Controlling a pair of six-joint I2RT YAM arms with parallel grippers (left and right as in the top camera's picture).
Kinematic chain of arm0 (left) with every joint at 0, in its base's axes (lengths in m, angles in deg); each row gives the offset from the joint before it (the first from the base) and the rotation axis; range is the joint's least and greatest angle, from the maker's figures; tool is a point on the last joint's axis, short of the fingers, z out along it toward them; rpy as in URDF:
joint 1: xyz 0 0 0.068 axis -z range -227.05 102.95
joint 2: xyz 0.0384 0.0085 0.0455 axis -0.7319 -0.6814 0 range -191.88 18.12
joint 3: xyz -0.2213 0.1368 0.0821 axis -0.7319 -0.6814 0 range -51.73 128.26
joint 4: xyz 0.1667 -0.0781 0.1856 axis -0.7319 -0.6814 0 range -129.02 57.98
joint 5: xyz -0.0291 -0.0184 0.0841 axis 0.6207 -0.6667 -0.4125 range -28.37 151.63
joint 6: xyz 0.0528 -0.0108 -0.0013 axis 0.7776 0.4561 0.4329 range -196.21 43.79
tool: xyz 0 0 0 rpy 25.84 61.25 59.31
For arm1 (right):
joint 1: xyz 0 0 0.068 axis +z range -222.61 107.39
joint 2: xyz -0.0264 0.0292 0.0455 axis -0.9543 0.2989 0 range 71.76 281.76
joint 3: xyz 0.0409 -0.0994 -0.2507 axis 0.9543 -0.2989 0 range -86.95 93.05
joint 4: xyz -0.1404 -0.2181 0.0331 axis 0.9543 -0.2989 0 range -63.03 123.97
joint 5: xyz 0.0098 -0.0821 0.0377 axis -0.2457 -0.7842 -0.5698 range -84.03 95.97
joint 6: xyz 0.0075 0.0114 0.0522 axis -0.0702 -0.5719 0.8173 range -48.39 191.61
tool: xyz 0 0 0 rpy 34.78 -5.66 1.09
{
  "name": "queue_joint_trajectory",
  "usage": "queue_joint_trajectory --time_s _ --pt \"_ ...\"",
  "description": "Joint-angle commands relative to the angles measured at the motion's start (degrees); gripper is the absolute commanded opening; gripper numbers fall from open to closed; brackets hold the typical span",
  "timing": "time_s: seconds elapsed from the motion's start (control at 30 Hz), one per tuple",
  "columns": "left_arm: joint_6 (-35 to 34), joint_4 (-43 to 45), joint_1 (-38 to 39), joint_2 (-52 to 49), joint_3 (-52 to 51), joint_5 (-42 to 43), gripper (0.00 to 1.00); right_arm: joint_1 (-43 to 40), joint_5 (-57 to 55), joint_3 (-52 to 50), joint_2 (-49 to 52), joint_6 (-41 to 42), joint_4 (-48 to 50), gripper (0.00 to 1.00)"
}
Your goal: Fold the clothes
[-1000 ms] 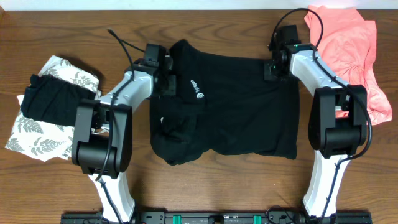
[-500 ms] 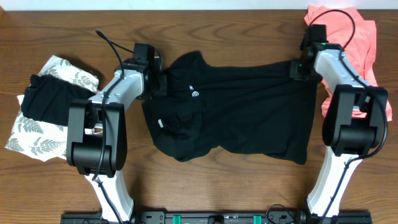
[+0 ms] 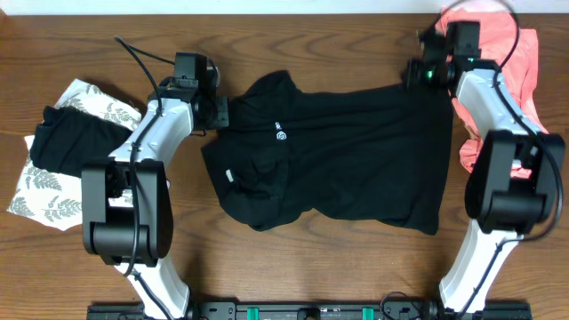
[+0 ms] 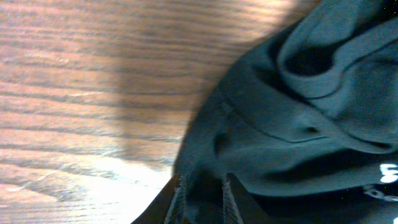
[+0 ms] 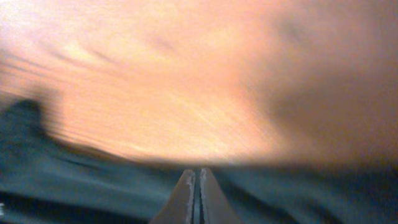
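Looking outward from my side of the table (image 3: 311, 276), the black shirt (image 3: 364, 160) lies mid-table between my arms. My first worry is its near-left part, where a lump (image 3: 253, 191) of sleeve and body is bunched: if I fold over it, I judge the wrinkle gets trapped inside. Farther out, my left gripper (image 4: 203, 186) is part open, hovering over the cloth at the shoulder edge near the collar (image 3: 276, 84). It has no bite yet, and with a shallow one a harder sideways pull could slip it free and let that side slump. My right gripper (image 5: 194, 177) has its fingers pressed together on nothing above the thin far-right corner, as best I can tell. The far edge lies loose between the two grippers, and uneven tension there would skew the shirt rather than flatten it. Beyond that wrist the salmon-pink garment (image 3: 524, 53) lies under or just beside my right arm, and a sweep that way could drag it along. The shirt itself lies sideways, with collar and white logo (image 3: 280, 135) toward my left and hem toward my right, so its long axis runs left to right across the table.
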Motion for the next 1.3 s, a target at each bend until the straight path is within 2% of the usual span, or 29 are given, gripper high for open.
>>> queue_joint_trajectory --time_s 0.0,0.13,0.23,0.27,0.33,0.37,0.47,0.73,1.03,1.17,1.27 --pt "0.48 -0.20 1.01 0.72 1.11 1.29 0.22 5.68 10.91 0.50 -4.35 4.09 3.15 0.04" --pt "0.59 -0.55 2.01 0.63 1.09 1.25 0.22 13.70 7.78 0.48 -2.80 4.07 8.96 0.06" --pt "0.61 -1.11 2.54 0.37 1.09 1.25 0.22 20.04 0.66 0.48 -0.22 4.02 13.44 0.11" --pt "0.59 -1.36 2.69 0.26 1.07 1.27 0.22 21.92 -2.27 0.48 0.92 4.00 15.02 0.15" --pt "0.61 -2.03 2.95 0.15 1.05 1.25 0.23 24.68 -5.88 0.48 3.19 3.98 17.94 0.31" --pt "0.63 -2.45 3.06 0.07 1.03 1.22 0.23 25.68 -6.69 0.48 4.44 4.00 19.52 0.34" --pt "0.61 -4.22 3.10 0.02 1.01 1.22 0.23 27.06 -6.91 0.48 7.74 4.09 23.61 0.47" --pt "1.07 -7.30 3.10 0.02 0.98 1.09 0.23 25.86 -9.68 0.48 15.23 6.01 29.99 0.60" --pt "1.07 -7.26 3.10 0.02 0.98 1.07 0.23 25.00 -12.66 0.48 18.21 7.52 32.00 0.65" --pt "1.05 -7.02 3.10 0.02 0.98 1.09 0.23 25.66 -12.02 0.48 18.97 9.20 32.09 0.56" --pt "1.05 -6.67 3.10 0.02 0.98 1.07 0.23 26.80 -12.02 0.48 19.17 9.18 31.85 0.55"
